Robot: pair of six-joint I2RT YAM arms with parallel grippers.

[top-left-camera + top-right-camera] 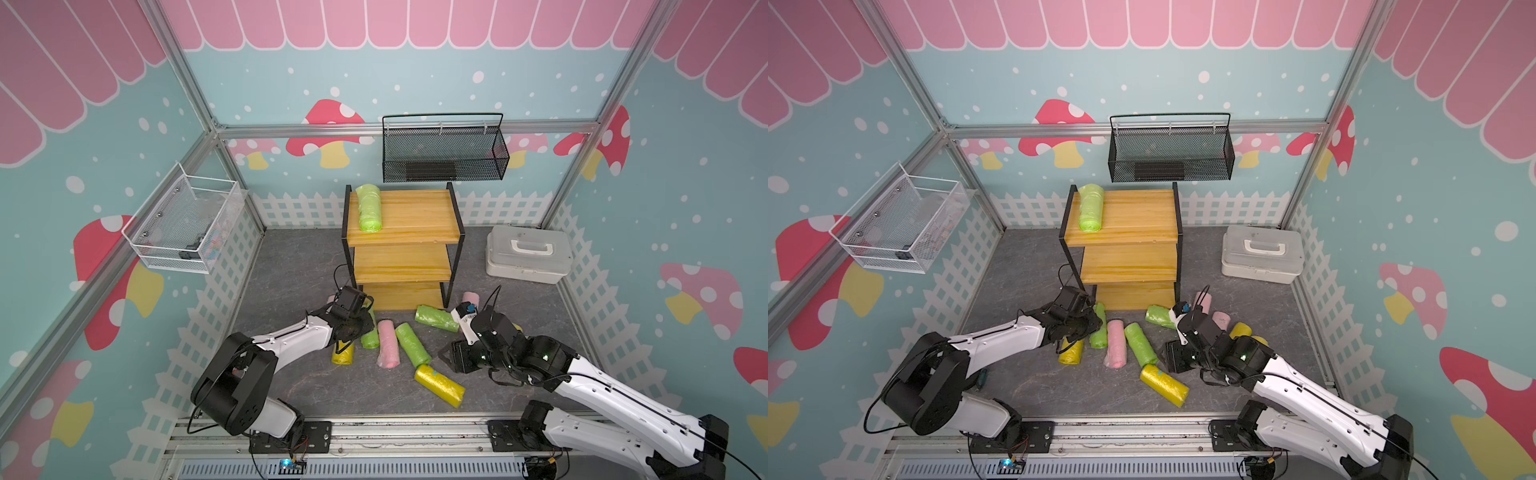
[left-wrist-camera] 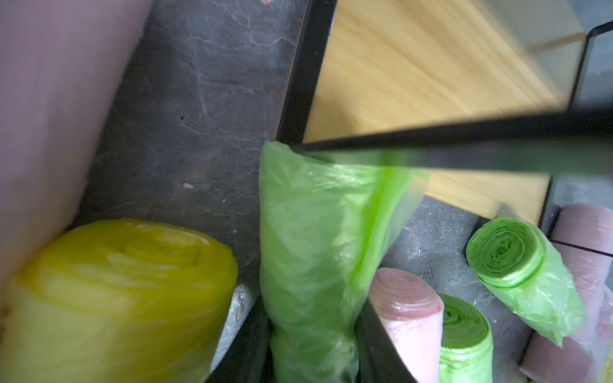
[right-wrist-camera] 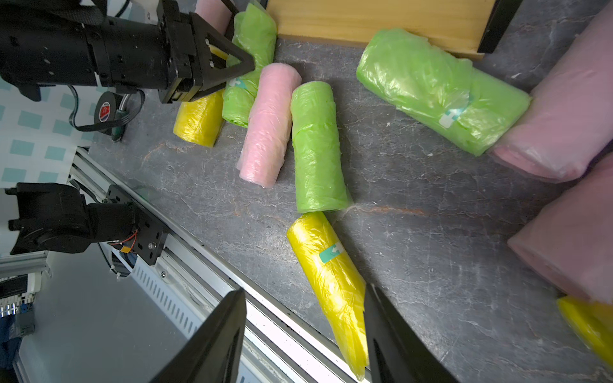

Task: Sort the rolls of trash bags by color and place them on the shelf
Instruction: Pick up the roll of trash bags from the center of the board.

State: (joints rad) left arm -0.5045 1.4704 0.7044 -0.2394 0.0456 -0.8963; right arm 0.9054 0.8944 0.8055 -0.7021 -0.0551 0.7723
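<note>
Where the shelf (image 1: 415, 220) stands: centre of both top views, at the back of the grey floor (image 1: 291, 270); we see stepped wooden boards in a black frame.
Top board: one lime green roll (image 1: 369, 209) lies along its left edge.
Left gripper (image 2: 313, 331): just lower left of the shelf's lowest board in the top views; we read the jaws as closed on a second green roll (image 2: 315, 232), one finger against each side. The wrist view is blurred.
That roll's place: left side of the pile, far end at the frame's front left foot; small yellow roll (image 1: 343, 355) just left of it, pink roll (image 1: 387, 343) just right. We cannot tell if it is off the floor.
Right gripper (image 3: 305, 290): lower centre-right of the top views, at the left end of its wrist there; jaws apart, gripping nothing.
Long yellow roll (image 3: 331, 282): flat on the floor, lower centre of the top views; its end lies between the right fingers, close to one, with a gap to the other.
Other floor rolls: slanted green roll (image 1: 412, 345) between the pink roll and the long yellow roll; another green roll (image 1: 436, 318) just below the shelf's right foot.
Background: black mesh basket (image 1: 444, 158) upper centre; white wire basket (image 1: 183, 228) left; white case (image 1: 528, 253) right of the shelf.
</note>
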